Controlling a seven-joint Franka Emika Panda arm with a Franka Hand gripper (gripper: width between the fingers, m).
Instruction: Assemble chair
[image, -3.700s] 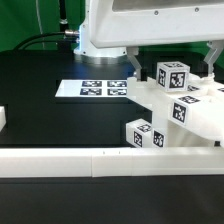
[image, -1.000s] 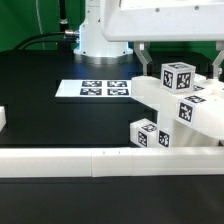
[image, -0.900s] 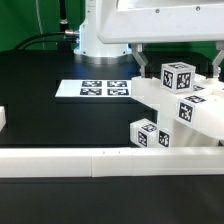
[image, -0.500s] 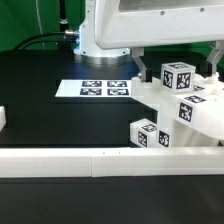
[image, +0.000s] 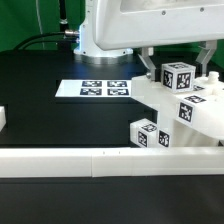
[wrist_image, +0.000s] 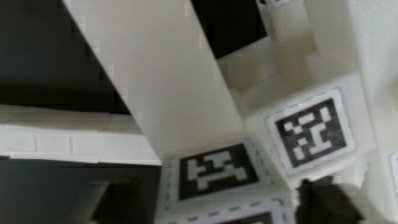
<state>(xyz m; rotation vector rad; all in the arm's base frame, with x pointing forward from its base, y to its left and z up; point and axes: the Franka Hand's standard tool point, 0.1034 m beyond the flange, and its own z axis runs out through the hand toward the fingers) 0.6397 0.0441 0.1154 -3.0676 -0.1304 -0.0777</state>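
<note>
The partly joined white chair (image: 195, 118) stands at the exterior view's right, with tagged square-ended legs sticking out. One leg (image: 175, 76) points up, and another (image: 148, 135) lies low by the rail. My gripper (image: 177, 66) hangs over the upright leg with one finger (image: 148, 62) on each side of it, jaws open. In the wrist view the tagged leg end (wrist_image: 222, 170) sits between my dark fingers (wrist_image: 331, 198). There is a gap on one side, and the other finger is close to the leg. The gripper (wrist_image: 222, 205) is not clamped on it.
The marker board (image: 95, 89) lies flat on the black table, to the exterior view's left of the chair. The long low white border rail (image: 90, 160) runs along the front. A small white block (image: 3, 117) shows at the left edge.
My hand has stayed in place, and the fingers now stand nearer the upright leg's sides. The chair parts have not moved.
</note>
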